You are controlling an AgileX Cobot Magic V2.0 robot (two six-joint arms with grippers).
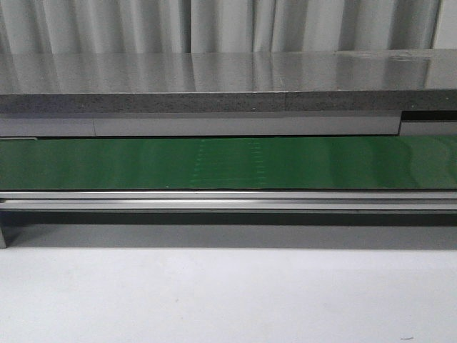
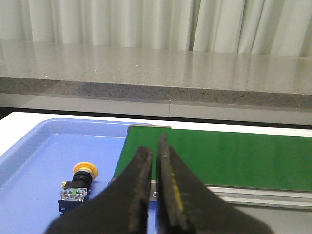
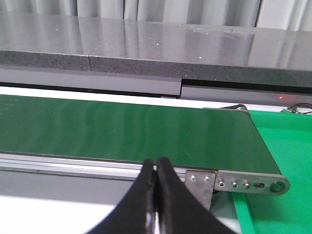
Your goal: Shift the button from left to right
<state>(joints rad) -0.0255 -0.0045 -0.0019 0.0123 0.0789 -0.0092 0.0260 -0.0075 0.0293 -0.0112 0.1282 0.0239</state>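
Lying in a blue tray (image 2: 29, 161), the button (image 2: 78, 185) shows only by left wrist; both grippers' fingers pressed together, empty

Push-button (image 2: 76, 185) with round yellow-orange head on a dark blocky body, tiny green mark on the body, laid on its side in a blue tray (image 2: 29, 161), beside the green belt's end

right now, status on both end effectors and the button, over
Left end effector shut, empty. Right end effector shut, empty. Button lying in the blue tray beside the green belt, untouched. Nothing seen blocking it.
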